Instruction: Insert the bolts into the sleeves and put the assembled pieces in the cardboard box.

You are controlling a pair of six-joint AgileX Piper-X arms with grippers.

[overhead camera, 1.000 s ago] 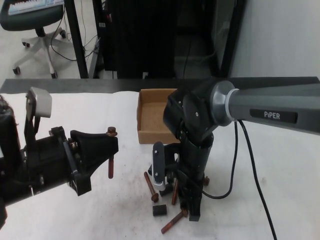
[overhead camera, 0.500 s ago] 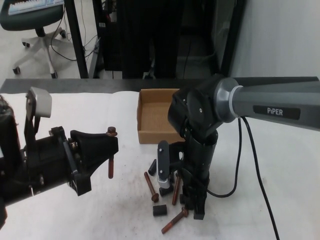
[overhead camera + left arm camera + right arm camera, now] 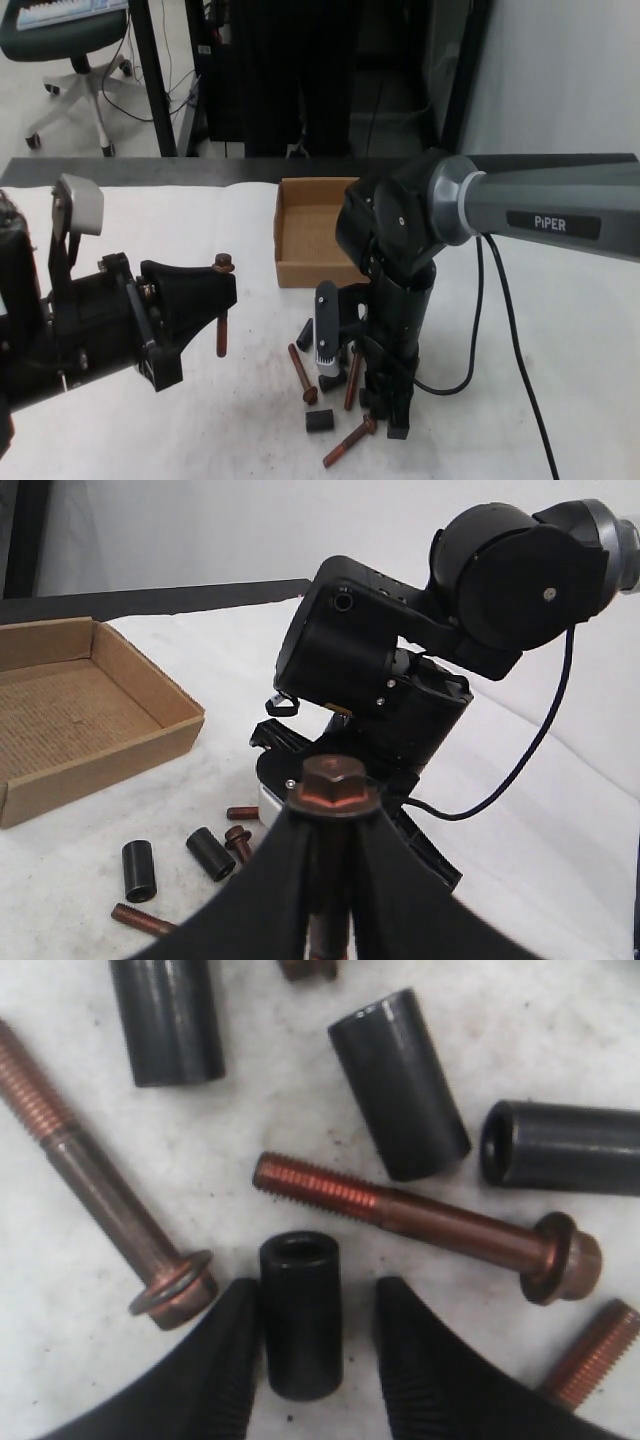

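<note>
Left claw (image 3: 328,825) aloft, seemingly clamped; right claw (image 3: 315,1305) pointing down, fingers (image 3: 215,1365) apart.

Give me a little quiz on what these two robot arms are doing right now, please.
1. True or false: the cardboard box already holds an assembled piece.
2. The left gripper holds: A a bolt; B a screwdriver; C nothing.
3. Fill in: the right gripper is open, one finger on either side of a black ____ lying on the bench.

Key: 1 false, the box is empty; 2 A; 3 sleeve.
</note>
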